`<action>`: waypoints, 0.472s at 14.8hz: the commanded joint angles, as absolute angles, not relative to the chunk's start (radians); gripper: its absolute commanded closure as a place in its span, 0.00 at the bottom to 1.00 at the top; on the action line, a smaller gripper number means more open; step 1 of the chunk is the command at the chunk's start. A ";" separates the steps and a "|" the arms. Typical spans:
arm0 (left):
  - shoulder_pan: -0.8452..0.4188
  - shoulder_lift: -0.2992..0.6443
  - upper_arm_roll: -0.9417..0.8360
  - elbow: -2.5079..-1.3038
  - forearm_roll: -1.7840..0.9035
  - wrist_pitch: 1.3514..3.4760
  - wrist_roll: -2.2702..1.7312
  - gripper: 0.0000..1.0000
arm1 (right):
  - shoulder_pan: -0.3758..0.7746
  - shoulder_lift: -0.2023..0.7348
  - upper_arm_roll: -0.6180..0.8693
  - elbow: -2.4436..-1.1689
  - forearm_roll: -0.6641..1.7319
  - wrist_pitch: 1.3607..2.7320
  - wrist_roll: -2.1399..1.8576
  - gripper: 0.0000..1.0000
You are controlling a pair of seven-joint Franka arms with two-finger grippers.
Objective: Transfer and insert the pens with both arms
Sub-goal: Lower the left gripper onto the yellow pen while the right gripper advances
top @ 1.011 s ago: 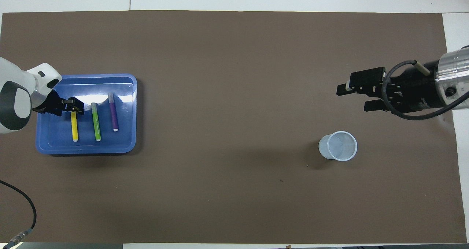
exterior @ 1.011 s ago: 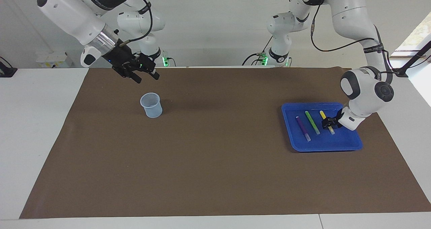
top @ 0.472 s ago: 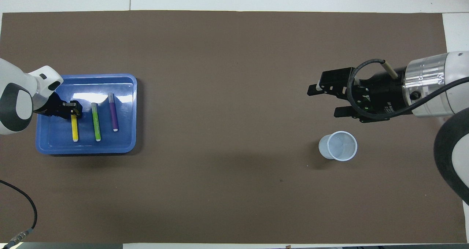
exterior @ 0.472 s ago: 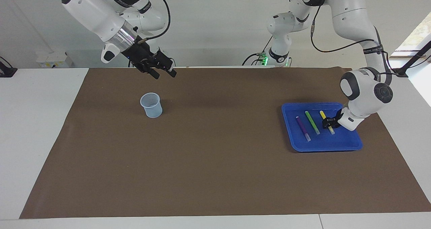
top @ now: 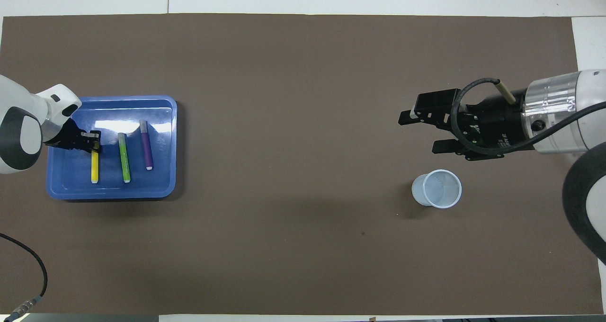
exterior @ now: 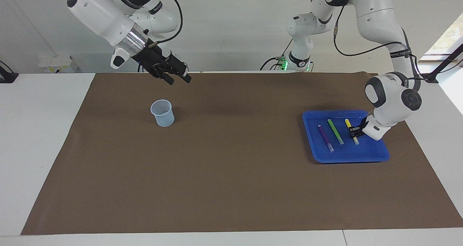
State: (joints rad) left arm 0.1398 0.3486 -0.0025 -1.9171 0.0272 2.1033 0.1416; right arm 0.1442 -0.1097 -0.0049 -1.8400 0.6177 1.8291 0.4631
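**Left gripper on the first pen; nothing inserted yet**

Your left gripper (exterior: 354, 131) sits low in the flat blue plastic tray (exterior: 376, 153) near the left arm's end of the desk, fingers closed around the yellow pen (top: 95, 166). The green pen (top: 124, 157) and purple pen (top: 146, 144) lie beside it. Your right gripper (top: 420, 131) hangs with fingers apart over the brown mat, near the empty translucent cup (top: 436, 188). All three transfers remain.

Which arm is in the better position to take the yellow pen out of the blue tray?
The left. The left gripper is already down at the yellow pen in the blue tray, while the right gripper hangs in the air near the cup.
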 commanded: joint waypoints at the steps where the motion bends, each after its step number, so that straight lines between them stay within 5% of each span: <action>1: 0.141 0.354 -0.002 -1.899 0.040 2.094 0.144 1.00 | 0.140 -0.137 -0.002 -1.875 0.644 1.853 0.474 0.00; 7: 0.092 0.312 -0.009 -1.698 -0.052 1.794 -0.108 1.00 | 0.144 -0.137 -0.002 -1.875 0.647 1.876 0.509 0.00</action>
State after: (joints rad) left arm 0.1290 0.3398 -0.0092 -1.7782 -0.0229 1.9194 0.0223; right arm 0.1443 -0.1112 -0.0048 -1.8416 0.6183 1.8347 0.4858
